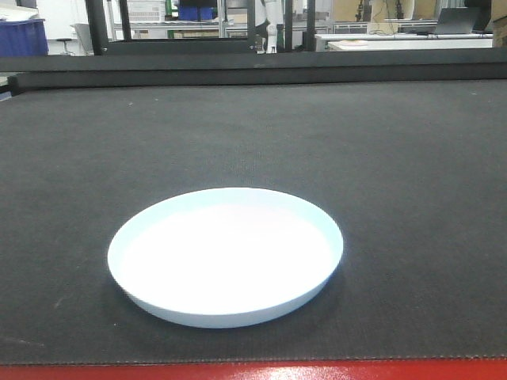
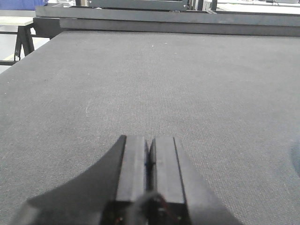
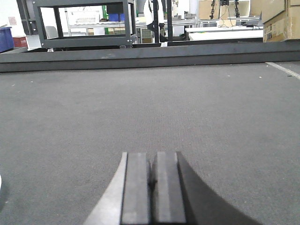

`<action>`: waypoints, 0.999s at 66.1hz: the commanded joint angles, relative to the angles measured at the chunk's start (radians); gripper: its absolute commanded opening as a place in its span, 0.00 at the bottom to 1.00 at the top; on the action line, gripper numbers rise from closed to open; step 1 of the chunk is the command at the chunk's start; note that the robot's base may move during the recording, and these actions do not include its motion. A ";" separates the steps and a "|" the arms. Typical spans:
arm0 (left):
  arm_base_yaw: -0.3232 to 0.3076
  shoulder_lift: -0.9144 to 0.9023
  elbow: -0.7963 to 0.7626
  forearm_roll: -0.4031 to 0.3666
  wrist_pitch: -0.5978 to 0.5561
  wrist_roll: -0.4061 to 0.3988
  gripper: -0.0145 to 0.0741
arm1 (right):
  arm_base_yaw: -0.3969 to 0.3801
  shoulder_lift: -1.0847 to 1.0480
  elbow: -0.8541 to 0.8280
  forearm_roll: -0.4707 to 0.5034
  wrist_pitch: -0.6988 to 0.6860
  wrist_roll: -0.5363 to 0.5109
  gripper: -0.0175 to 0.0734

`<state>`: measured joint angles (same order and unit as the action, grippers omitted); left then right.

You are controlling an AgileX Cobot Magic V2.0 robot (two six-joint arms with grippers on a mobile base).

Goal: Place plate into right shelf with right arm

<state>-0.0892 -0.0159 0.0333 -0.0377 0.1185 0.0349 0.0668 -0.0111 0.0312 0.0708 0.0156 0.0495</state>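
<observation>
The plate [image 1: 226, 257], white, round and shallow with a faintly bluish rim, lies flat on the dark grey table mat [image 1: 396, 158] near the front edge. No gripper shows in the front view. In the left wrist view my left gripper [image 2: 150, 146] hovers low over bare mat, its two dark fingers pressed together with nothing between them. In the right wrist view my right gripper [image 3: 151, 161] is likewise shut and empty above the mat. A pale sliver at that view's left edge may be the plate's rim [image 3: 1, 187]. The right shelf is out of view.
A raised dark rail [image 1: 253, 67] runs along the table's far edge. Beyond it stand a black metal frame [image 3: 84, 23], white benches [image 3: 225, 33] and cardboard boxes [image 3: 281, 18]. A red strip [image 1: 253, 370] marks the table's front edge.
</observation>
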 commanded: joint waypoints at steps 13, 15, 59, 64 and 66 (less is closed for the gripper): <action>-0.001 -0.005 0.008 -0.004 -0.086 -0.003 0.11 | -0.005 -0.012 -0.010 -0.009 -0.097 -0.004 0.25; -0.001 -0.005 0.008 -0.004 -0.086 -0.003 0.11 | -0.005 -0.012 -0.010 -0.009 -0.097 -0.004 0.25; -0.001 -0.005 0.008 -0.004 -0.086 -0.003 0.11 | 0.004 -0.006 -0.222 -0.027 0.091 0.032 0.25; -0.001 -0.005 0.008 -0.004 -0.086 -0.003 0.11 | 0.004 0.016 -0.342 -0.027 0.269 0.032 0.25; -0.001 -0.005 0.008 -0.004 -0.086 -0.003 0.11 | 0.004 0.034 -0.397 -0.024 0.346 0.032 0.25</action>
<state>-0.0892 -0.0159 0.0333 -0.0377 0.1185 0.0349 0.0689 -0.0111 -0.2253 0.0582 0.2797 0.0791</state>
